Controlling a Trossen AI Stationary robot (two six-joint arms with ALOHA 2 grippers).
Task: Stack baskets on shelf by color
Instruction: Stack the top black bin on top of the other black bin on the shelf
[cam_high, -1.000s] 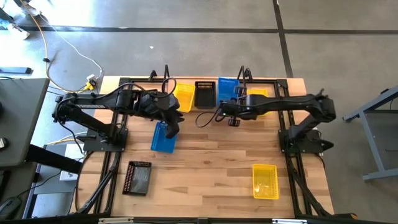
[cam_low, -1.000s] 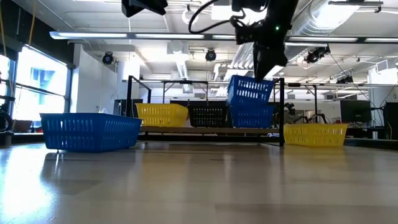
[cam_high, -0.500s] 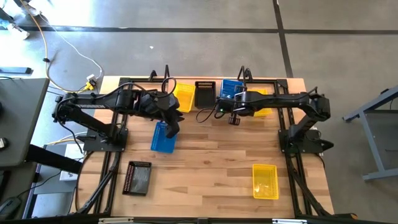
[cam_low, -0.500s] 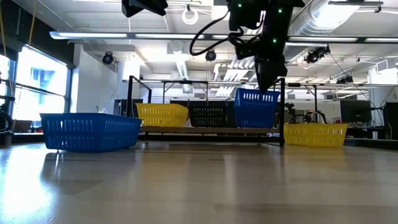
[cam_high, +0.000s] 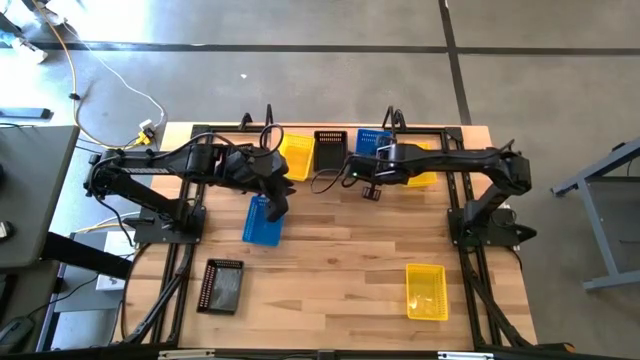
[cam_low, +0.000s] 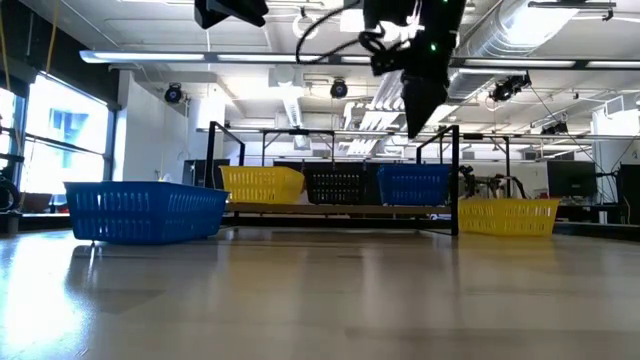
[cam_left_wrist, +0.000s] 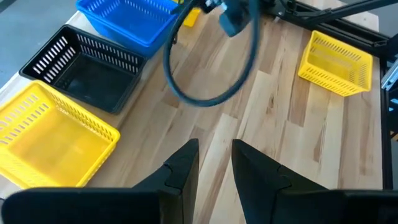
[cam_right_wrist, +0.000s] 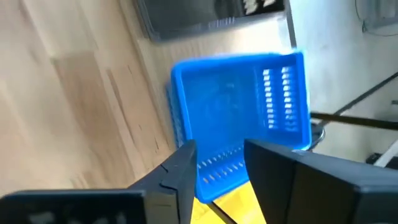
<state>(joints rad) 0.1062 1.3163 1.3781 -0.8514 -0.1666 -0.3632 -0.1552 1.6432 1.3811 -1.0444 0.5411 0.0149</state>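
Observation:
The shelf (cam_low: 330, 209) runs along the table's far edge. On it stand a yellow basket (cam_high: 297, 156), a black basket (cam_high: 329, 150) and a blue basket (cam_high: 372, 141), which rests level on its bottom. My right gripper (cam_low: 420, 128) hangs open just above the blue basket (cam_right_wrist: 236, 112) and is clear of its rim. My left gripper (cam_high: 278, 204) is open and holds nothing. It hovers over the far end of another blue basket (cam_high: 262, 222), which lies on the table.
A yellow basket (cam_high: 421, 166) stands by the shelf's right end under my right arm. Another yellow basket (cam_high: 426, 291) lies near the front right and a black basket (cam_high: 222, 286) near the front left. Bare wood lies between them.
My right gripper has lowered a tilted blue basket onto the blue one on the shelf. The basket now sits level there, and the gripper has let go and stands just above it.

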